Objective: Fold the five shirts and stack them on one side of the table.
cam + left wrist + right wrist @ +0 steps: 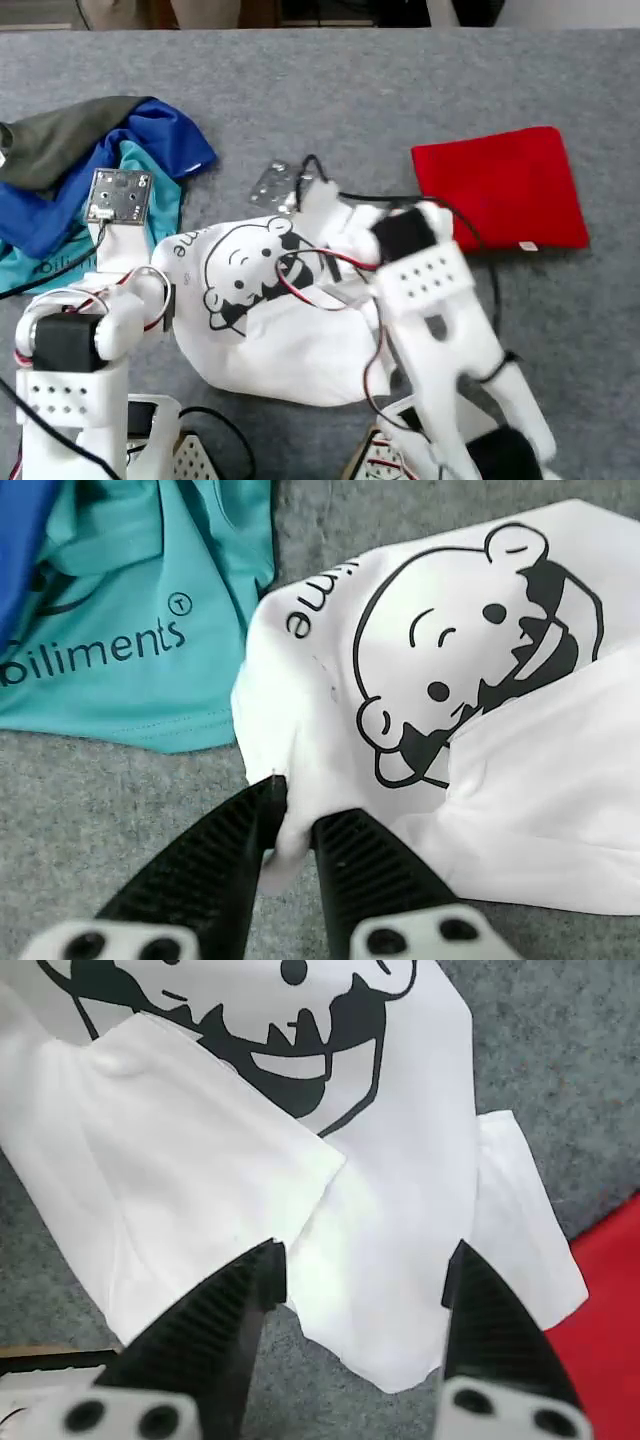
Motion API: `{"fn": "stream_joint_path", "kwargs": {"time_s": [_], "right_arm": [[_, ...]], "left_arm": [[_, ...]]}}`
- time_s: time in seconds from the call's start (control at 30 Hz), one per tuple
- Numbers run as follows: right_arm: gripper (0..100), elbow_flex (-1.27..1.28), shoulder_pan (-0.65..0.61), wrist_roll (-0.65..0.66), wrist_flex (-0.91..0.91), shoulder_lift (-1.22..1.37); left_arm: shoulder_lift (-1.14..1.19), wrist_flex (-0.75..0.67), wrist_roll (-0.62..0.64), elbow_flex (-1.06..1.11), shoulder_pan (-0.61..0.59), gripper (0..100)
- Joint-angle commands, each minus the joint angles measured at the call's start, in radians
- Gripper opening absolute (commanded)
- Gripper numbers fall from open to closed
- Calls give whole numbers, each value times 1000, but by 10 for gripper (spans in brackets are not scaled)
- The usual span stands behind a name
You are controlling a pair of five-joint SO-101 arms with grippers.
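White shirt (pixel 265 350) lies print-up on the near mid-desk (pixel 400 90), partly folded, long axis left to right. Left tool (pixel 290 815) is pinched on its edge. Right tool (pixel 365 1260) is spread wide above it, holding nothing, arm angled inward. Farther off: folded red shirt (pixel 500 190) at right, heap (pixel 160 140) of teal, blue and dark shirts at left.

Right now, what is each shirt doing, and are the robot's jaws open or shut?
white shirt: spread mid-table, one flap folded over, not finished.
red shirt: folded flat, lying apart.
teal shirt: unfolded, in the heap.
blue shirt: crumpled, in the heap.
dark grey shirt: crumpled, lying over the blue shirt.
left gripper: jaws shut on the white shirt's edge.
right gripper: jaws open, over the white shirt.
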Motion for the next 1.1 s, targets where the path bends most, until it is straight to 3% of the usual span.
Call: {"fn": "stream_joint_path", "kwargs": {"time_s": [0.0,0.27,1.07], "right_arm": [[243,-2,-19,-28,-68,131],[210,-156,-2,-94,-54,432],[209,-179,15,-115,-157,687]], "left_arm": [[-8,-18,2,-5,2,19],[-8,-18,2,-2,2,19],[-7,-17,2,-8,0,19]]}}
